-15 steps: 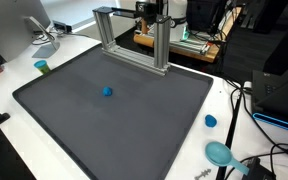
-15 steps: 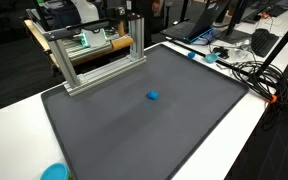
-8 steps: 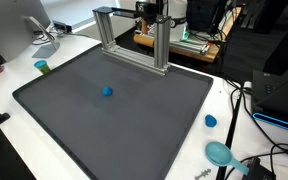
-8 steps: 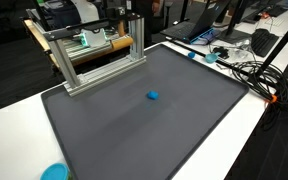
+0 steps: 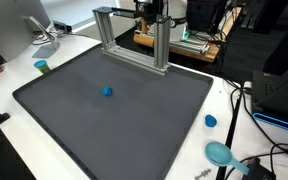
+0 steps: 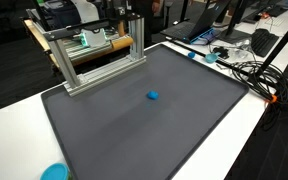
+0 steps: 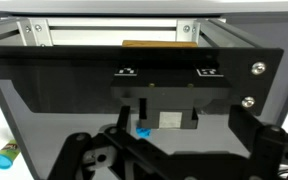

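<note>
Wrist view: gripper (image 7: 174, 162) released, jaws spread wide — holding nothing. Small blue block (image 5: 107, 91) lies on the dark mat (image 5: 144, 125), well apart from the aluminium frame (image 5: 165, 48).

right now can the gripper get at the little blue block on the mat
Probably yes: the blue block lies alone in the open on the dark mat, the metal frame stands apart at the mat's edge, and the gripper is open.

Small blue piece (image 5: 107, 91), possibly a cube, lies midway across the dark mat (image 5: 134, 130).
</note>
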Available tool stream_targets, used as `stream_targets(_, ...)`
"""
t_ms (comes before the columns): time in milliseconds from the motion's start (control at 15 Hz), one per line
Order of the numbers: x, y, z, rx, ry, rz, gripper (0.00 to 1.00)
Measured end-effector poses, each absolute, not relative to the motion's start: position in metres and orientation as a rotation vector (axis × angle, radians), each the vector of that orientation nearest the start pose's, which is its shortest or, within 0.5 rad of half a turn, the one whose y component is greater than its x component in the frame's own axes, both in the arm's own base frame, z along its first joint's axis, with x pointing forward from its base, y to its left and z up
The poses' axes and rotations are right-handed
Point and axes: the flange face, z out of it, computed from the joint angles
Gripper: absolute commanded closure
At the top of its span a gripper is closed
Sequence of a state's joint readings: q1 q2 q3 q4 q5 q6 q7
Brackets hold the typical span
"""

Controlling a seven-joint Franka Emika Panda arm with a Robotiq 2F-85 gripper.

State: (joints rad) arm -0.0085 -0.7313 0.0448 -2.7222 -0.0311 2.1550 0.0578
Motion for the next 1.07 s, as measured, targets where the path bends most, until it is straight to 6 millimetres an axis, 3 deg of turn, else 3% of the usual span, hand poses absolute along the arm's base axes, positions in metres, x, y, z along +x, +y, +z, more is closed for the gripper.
stream_targets(400,0.3358,0.0025,0.4400,-3.170,0.027,-0.229,0.00)
stream_targets(1067,0.3376,0.0043,0.4418,-3.163,-0.023,-0.257,0.00)
